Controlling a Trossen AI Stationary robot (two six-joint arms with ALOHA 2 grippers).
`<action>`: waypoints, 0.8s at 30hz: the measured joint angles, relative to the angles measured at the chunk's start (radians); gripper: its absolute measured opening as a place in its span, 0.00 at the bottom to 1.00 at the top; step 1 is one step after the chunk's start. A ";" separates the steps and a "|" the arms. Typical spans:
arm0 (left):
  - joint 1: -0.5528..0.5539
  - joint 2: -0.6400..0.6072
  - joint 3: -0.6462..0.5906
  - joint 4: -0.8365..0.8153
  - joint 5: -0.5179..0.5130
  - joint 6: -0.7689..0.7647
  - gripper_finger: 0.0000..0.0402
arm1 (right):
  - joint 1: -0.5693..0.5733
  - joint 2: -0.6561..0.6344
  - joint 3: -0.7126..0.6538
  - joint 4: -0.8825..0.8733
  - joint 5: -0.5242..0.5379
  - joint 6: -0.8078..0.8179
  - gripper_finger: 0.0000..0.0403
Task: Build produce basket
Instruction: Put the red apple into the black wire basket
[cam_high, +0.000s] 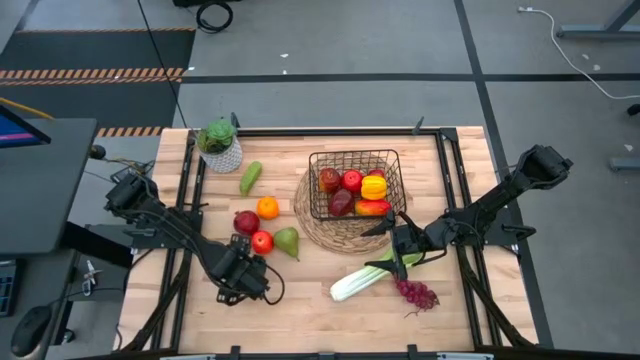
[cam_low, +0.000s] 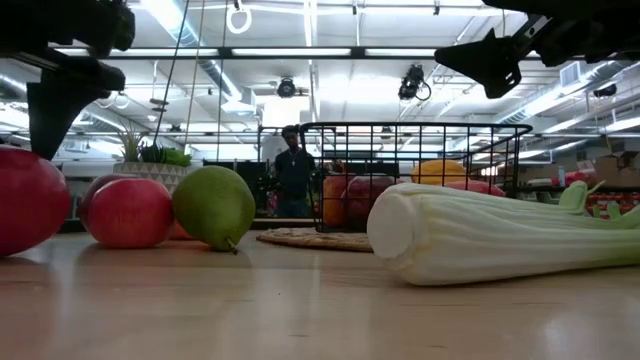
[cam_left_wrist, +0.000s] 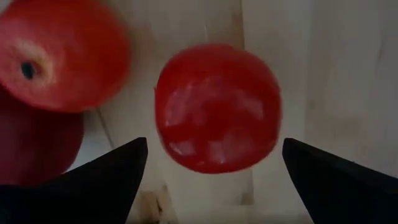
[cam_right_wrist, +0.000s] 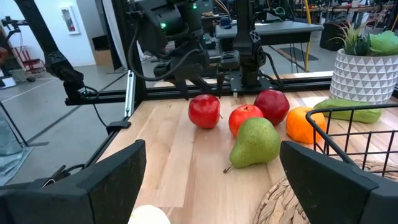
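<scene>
I count the loose produce on the bench (cam_high: 150, 310) first. On the left half I see three red apples: one bright apple (cam_high: 262, 241), one darker apple (cam_high: 246, 221) just beside it, and a third apple (cam_right_wrist: 204, 111) nearer the left arm, which the high view hides under that arm. With them are one orange (cam_high: 267, 207), one green pear (cam_high: 286, 241) and one long green vegetable (cam_high: 250, 177) lying near the potted plant (cam_high: 219, 144) in its white pot. Toward the front right I have one celery stalk (cam_high: 362, 279) and one bunch of purple grapes (cam_high: 417, 293), near each other.

There is one basket (cam_high: 318, 158), black wire mesh, standing on the one round woven mat (cam_high: 305, 222) behind the centre of the bench. Inside it I count about five pieces: reddish fruit on the left and middle, one yellow pepper (cam_high: 374, 186) on the right and one red and orange piece (cam_high: 372, 208) at the front right corner.

My left end effector (cam_high: 243, 278) hangs spread wide directly over the third apple, fingers apart on either side and not touching it. My right end effector (cam_high: 385, 228) is also spread wide and holds nothing; it sits above the mat at the front right corner of the basket, pointing across toward the apples.

One person (cam_low: 293, 172) stands in the room beyond the bench.
</scene>
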 joint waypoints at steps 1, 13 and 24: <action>0.000 0.000 0.000 0.009 -0.005 0.000 0.95 | 0.000 0.000 0.000 0.000 -0.001 0.000 0.93; 0.032 0.000 -0.025 0.113 0.004 -0.255 0.95 | 0.000 0.000 0.000 0.000 -0.008 0.010 0.93; 0.056 0.000 -0.038 0.123 0.047 -0.516 0.95 | 0.000 0.000 0.000 0.000 -0.008 0.014 0.93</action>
